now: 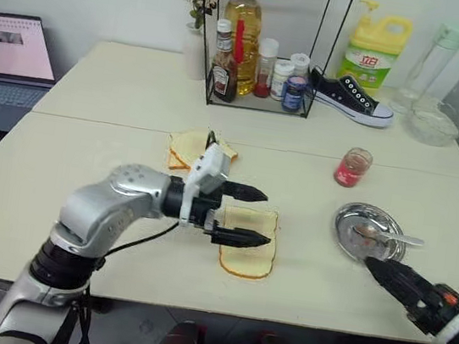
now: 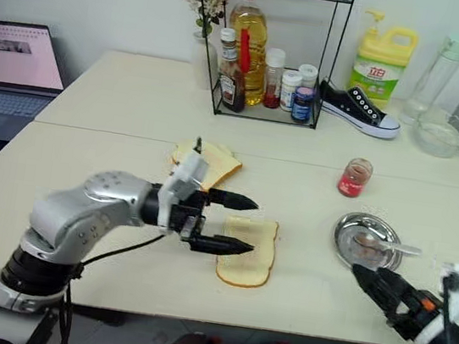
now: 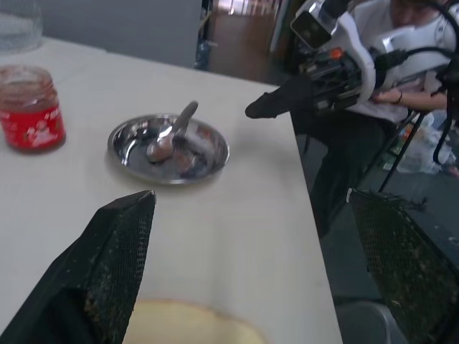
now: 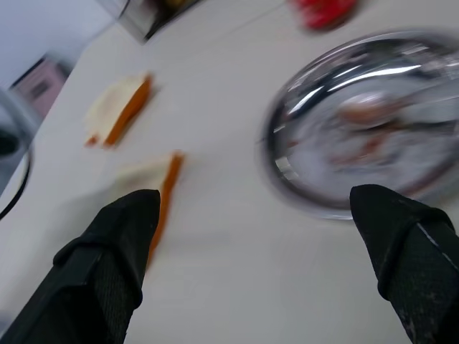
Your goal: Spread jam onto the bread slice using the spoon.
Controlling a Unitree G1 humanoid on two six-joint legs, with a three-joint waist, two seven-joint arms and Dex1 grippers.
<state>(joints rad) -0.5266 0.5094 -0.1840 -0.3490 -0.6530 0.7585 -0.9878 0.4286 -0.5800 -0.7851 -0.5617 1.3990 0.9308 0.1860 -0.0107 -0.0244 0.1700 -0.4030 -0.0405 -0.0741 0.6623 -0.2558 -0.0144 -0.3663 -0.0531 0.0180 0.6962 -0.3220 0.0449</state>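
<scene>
The bread slice (image 1: pixel 248 257) lies flat on the table near the front edge, its face pale. My left gripper (image 1: pixel 266 219) hovers over the slice's far end, pointing right, open with nothing between its fingers. The jam fills a small glass jar (image 1: pixel 352 167) to the right. The spoon (image 1: pixel 384 237) rests in a round steel dish (image 1: pixel 348 216), its bowl smeared red. At the front right my right gripper (image 4: pixel 254 208) is open and empty, just short of the dish (image 4: pixel 287 172). The left wrist view shows the spoon (image 3: pixel 172 133), the jar (image 3: pixel 30 107) and the right gripper (image 3: pixel 276 106).
A pile of bread slices (image 1: pixel 188 147) lies behind the left gripper. A wire rack (image 1: pixel 257 99) of bottles, a shoe (image 1: pixel 351 97), a yellow bottle (image 1: pixel 375 49) and a glass bowl (image 1: pixel 433 124) stand at the back. A laptop (image 1: pixel 12 47) sits far left. A person (image 3: pixel 401 43) sits beyond the table.
</scene>
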